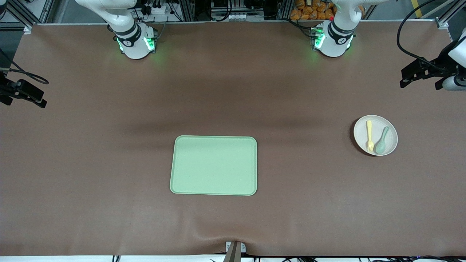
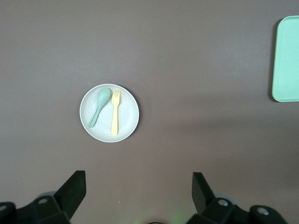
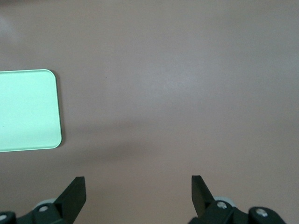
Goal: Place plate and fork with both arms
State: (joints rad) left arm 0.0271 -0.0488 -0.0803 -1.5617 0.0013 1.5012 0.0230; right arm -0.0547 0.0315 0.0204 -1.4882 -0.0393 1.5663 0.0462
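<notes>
Brown matting covered the table (image 1: pixel 109 163), and we took the front view from one edge across to the other. First came the right gripper (image 1: pixel 22 93), raised over the bare mat at the right arm's end. Next, a pale-green tray (image 1: pixel 213 165) lay flat near the middle. Then the off-white plate (image 1: pixel 359 135) sat toward the left arm's end, with the left gripper (image 1: pixel 418 74) up in the air over the table edge past it.

We counted one tray, one plate, one yellow fork (image 1: pixel 370 135) and one grey-green spoon (image 1: pixel 382 140). Fork and spoon lay side by side on the plate, apart.

The wrist views showed the fingers. In the left wrist view the left gripper (image 2: pixel 138 189) was spread wide and empty, with the plate (image 2: pixel 128 112), fork (image 2: pixel 114 118) and spoon (image 2: pixel 99 105) below it. In the right wrist view the right gripper (image 3: pixel 138 191) was likewise wide apart, with only one end of the tray (image 3: pixel 28 109) showing.
</notes>
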